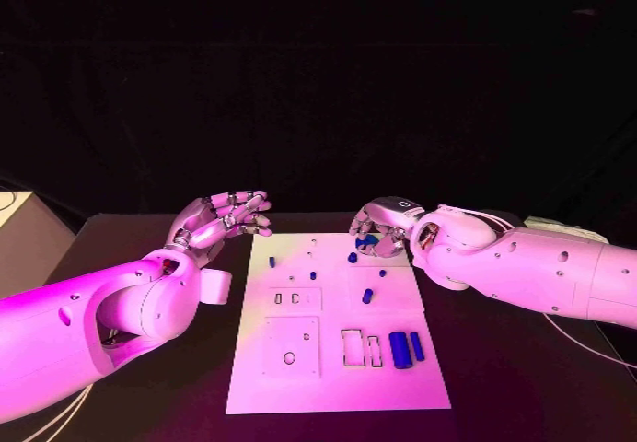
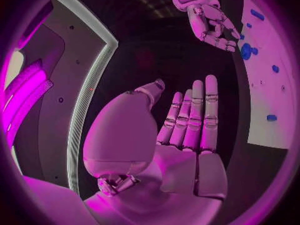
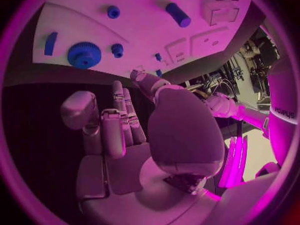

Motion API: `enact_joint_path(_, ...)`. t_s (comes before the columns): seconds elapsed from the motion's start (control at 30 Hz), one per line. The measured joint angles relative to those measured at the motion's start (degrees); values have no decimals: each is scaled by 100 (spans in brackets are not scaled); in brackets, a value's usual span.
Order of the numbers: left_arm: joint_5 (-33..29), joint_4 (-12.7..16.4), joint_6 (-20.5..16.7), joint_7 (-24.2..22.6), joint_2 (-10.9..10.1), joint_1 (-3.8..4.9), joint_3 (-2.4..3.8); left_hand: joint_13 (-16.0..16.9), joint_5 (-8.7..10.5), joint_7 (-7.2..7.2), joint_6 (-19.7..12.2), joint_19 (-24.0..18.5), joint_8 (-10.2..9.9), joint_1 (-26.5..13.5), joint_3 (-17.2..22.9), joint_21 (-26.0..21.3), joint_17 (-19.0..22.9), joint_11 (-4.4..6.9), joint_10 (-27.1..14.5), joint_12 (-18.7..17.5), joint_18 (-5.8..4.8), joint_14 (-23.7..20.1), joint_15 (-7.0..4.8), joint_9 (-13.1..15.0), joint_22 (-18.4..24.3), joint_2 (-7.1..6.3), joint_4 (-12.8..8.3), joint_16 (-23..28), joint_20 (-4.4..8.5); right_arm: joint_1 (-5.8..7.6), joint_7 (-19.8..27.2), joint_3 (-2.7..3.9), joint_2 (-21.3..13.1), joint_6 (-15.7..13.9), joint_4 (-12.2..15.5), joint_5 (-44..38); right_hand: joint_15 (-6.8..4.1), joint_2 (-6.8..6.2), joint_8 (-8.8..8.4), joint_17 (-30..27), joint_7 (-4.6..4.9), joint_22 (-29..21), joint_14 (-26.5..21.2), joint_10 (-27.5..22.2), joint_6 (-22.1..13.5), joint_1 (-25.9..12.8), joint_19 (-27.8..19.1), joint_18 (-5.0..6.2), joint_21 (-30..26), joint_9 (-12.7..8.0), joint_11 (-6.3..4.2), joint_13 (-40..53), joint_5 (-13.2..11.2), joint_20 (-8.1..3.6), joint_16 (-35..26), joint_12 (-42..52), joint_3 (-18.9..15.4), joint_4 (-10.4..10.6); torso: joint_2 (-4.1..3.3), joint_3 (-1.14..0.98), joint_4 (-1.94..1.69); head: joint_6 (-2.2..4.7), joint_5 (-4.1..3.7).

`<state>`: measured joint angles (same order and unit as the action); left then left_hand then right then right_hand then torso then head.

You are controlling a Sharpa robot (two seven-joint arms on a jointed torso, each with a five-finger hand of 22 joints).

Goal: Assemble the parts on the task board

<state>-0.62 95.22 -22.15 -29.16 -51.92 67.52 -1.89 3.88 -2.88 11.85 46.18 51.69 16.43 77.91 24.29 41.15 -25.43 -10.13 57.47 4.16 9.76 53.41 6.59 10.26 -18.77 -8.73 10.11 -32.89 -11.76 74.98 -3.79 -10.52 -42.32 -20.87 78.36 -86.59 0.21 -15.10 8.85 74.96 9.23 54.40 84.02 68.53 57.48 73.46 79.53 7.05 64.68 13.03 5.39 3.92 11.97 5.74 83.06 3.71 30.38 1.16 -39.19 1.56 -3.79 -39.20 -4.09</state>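
The white task board (image 1: 332, 378) lies in the middle of the black table. A blue gear (image 1: 370, 242) sits near its far right edge, also in the right wrist view (image 3: 84, 55) and the left wrist view (image 2: 245, 50). My right hand (image 1: 381, 227) hovers just over the gear with loosely bent fingers and holds nothing; its palm (image 3: 125, 150) is empty. My left hand (image 1: 225, 217) is raised beside the board's far left corner, fingers partly bent, empty. Small blue pegs (image 1: 313, 274) stand on the board, and two blue cylinders (image 1: 401, 350) lie near its right edge.
The board carries raised white blocks with slots (image 1: 288, 298) and a rectangular frame (image 1: 353, 348). A blue cylinder (image 3: 177, 14) and a flat blue piece (image 3: 50, 42) lie near the gear. Bare black table (image 1: 517, 387) flanks the board on both sides.
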Motion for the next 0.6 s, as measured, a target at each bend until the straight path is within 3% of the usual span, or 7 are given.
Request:
enact_joint_path(0.2, 0, 48, 14, 10, -34, 2, 2, 0, 0, 0, 0, -42, -28, -43, 0, 51, -28, -1, -28, 0, -1, -49, 7, 0, -23, -2, 0, -50, -2, -26, -281, 0, 60, 84, -53, -177, 0, 0, -22, 0, 0, 15, 0, -60, 0, 0, 0, 0, 20, 21, 1, 0, 0, 0, 20, 0, -19, 19, -52, 22, -31, -20, -21)
enact_joint_path(0.6, -1, 104, 18, 24, -113, 13, 12, -3, 0, 0, 0, -63, -28, -43, 15, 73, -46, 0, -44, 0, -3, -91, 10, -5, -44, -2, -15, -101, -23, -107, -522, -4, 152, 257, -160, -361, 0, 0, -22, 0, 0, 43, 0, -133, 0, 0, -1, 0, 20, 73, 11, -1, 0, 0, 60, 0, -67, 66, -155, 39, -65, 5, -51)
